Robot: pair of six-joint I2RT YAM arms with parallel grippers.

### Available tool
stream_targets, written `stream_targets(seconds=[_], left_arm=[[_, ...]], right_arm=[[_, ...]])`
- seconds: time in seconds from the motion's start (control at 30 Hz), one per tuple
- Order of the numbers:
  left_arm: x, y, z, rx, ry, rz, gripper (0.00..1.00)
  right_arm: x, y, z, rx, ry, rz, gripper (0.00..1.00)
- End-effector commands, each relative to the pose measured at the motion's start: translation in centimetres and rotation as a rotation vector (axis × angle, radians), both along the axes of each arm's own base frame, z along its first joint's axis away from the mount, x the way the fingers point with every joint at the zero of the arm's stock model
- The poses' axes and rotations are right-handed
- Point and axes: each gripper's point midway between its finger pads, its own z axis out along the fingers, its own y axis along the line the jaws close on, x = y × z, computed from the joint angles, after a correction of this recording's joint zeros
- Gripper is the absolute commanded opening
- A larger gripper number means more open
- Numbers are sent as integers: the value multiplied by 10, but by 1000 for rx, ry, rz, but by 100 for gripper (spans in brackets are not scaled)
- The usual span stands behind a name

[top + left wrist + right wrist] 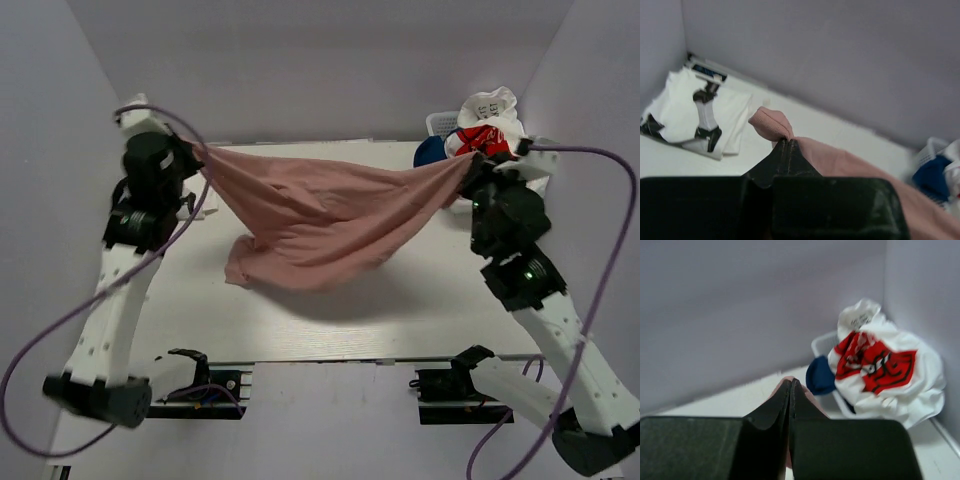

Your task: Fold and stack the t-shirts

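Left fingers [780,160] and right fingers [801,402] pinch opposite ends of dusty-pink t-shirt [320,215] | soft cloth sags between them, low over smooth white surface [420,315] | pale lilac walls [320,60] | slotted plastic basket [438,122] far-right corner

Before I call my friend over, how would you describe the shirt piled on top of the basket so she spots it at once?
Go to the table's far right corner, where a white slotted basket stands by the walls. The t-shirt crumpled on top of it is white with a big red graphic, unlike the plain navy shirt beside it and the pink shirt mid-table.
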Motion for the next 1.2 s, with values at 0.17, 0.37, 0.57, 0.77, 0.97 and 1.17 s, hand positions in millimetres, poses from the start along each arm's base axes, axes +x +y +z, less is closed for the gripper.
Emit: stream_targets(seconds=[0.17, 0.37, 0.57, 0.77, 0.97, 1.17], left_arm=[[-127, 49, 108, -97, -302, 133, 0], [-182, 64, 155, -124, -412, 152, 0], [-157, 54, 125, -158, -326, 134, 0], [-78, 36, -30, -187, 63, 199, 0], [-46, 29, -193, -134, 495, 282, 46], [-39, 43, -225, -106, 617, 370, 100]], right_arm=[[-97, -80, 137, 50, -356, -157, 0], [-132, -103, 182, 36, -423, -192, 0], [-80, -86, 171, -73, -269, -268, 0], [29, -40, 85, -253, -22, -266, 0], [168, 0, -95, -313, 372, -33, 0], [195, 38, -161, -339, 604, 143, 90]])
